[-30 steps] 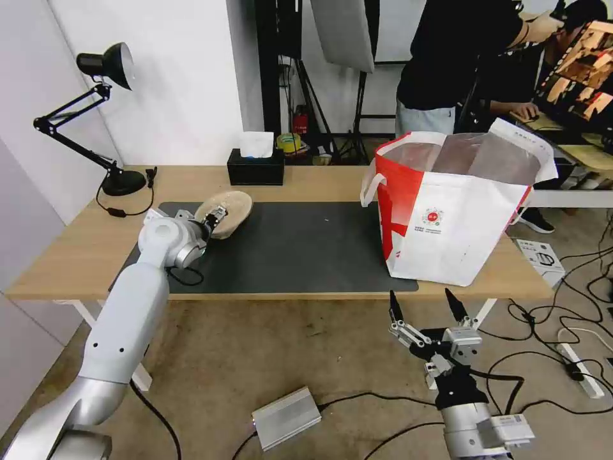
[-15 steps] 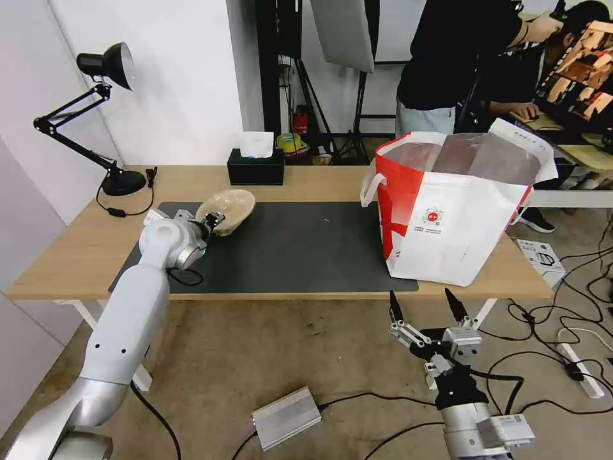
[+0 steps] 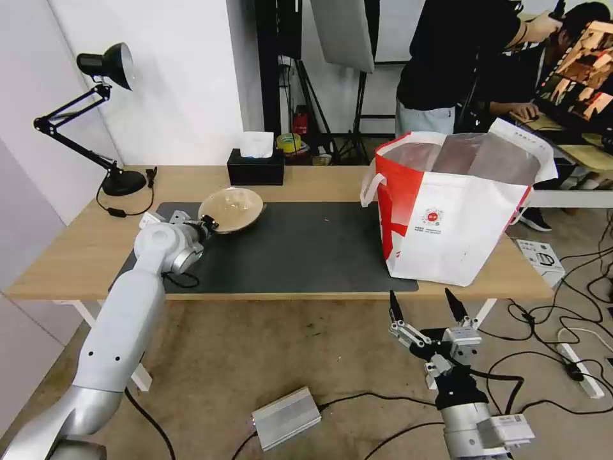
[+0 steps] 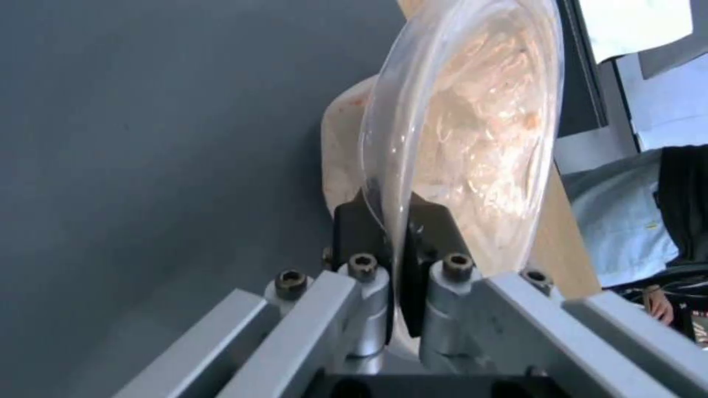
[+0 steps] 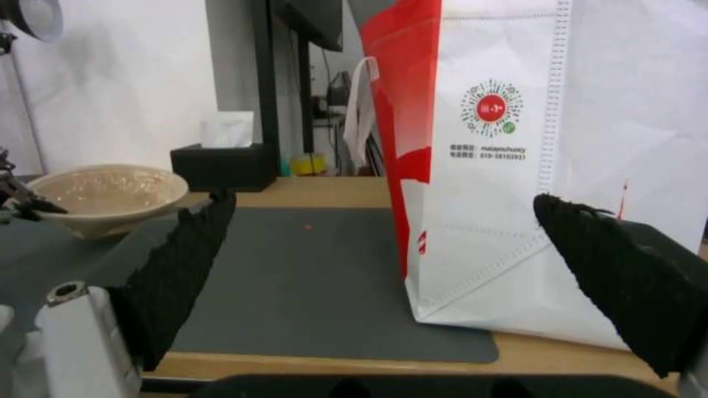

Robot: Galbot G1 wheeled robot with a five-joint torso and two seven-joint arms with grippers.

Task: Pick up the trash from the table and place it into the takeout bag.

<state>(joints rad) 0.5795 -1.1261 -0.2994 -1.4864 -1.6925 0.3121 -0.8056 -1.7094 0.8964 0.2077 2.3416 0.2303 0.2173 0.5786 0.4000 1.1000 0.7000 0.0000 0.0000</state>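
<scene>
Item: beige round paper-pulp bowl (image 3: 231,209), clamped at its near rim by the left end effector (image 3: 209,225) above the left of the dark grey mat (image 3: 294,249); right end effector (image 3: 426,308) parked open in front of the counter (image 3: 76,255); step judged: carry rightward, clearing the rim of the boxy white-and-red takeout bag (image 3: 447,223).

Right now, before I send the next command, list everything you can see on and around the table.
bowl: one, beige, over the mat's far left corner, rim pinched by the left gripper
bag: one, white with red side, on the table's right part, open
mat: one, dark grey, middle of the table
table: one, light wood
tissue box: one, black, far edge
lamp: one, black, far left corner
metal box: one, silver, on the floor
left gripper: shut on the bowl's rim
right gripper: open, in front of the table's front edge
</scene>
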